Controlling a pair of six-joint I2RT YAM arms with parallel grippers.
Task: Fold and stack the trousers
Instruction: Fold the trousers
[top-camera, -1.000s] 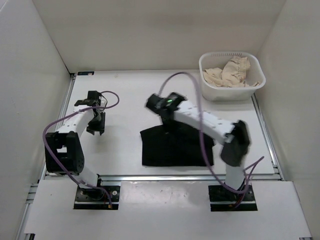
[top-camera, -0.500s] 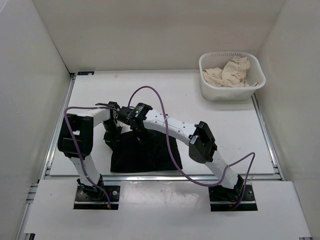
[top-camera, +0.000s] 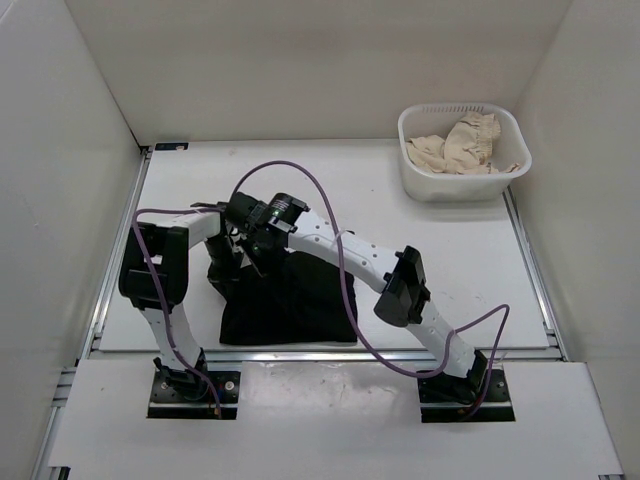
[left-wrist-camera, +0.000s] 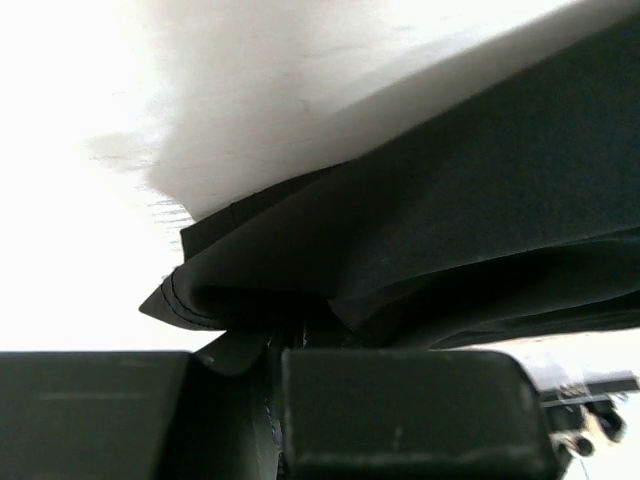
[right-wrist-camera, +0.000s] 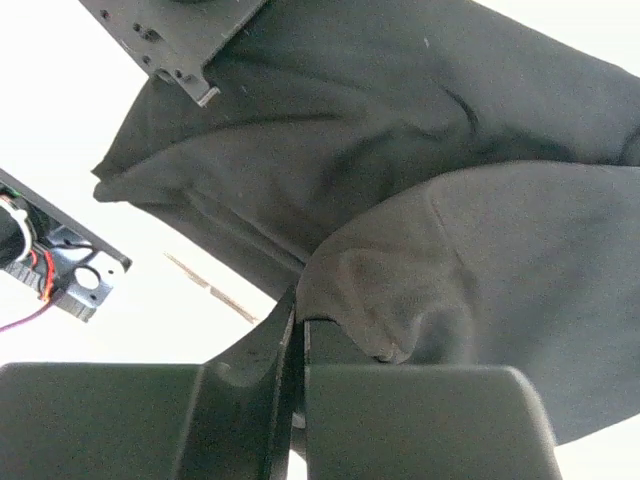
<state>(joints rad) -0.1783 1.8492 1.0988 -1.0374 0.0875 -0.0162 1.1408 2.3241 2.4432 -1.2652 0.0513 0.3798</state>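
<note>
L end effector (left-wrist-camera: 275, 345) & R end effector (right-wrist-camera: 298, 325) both clamped on rumpled, folded black trousers (top-camera: 290, 305).

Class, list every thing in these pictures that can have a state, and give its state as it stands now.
trousers: folded into a dark rectangle, left side pinched by both grippers
left gripper: shut on the trousers
right gripper: shut on the trousers
white basket: upright, holding the beige cloth
beige cloth: crumpled, inside the basket
</note>
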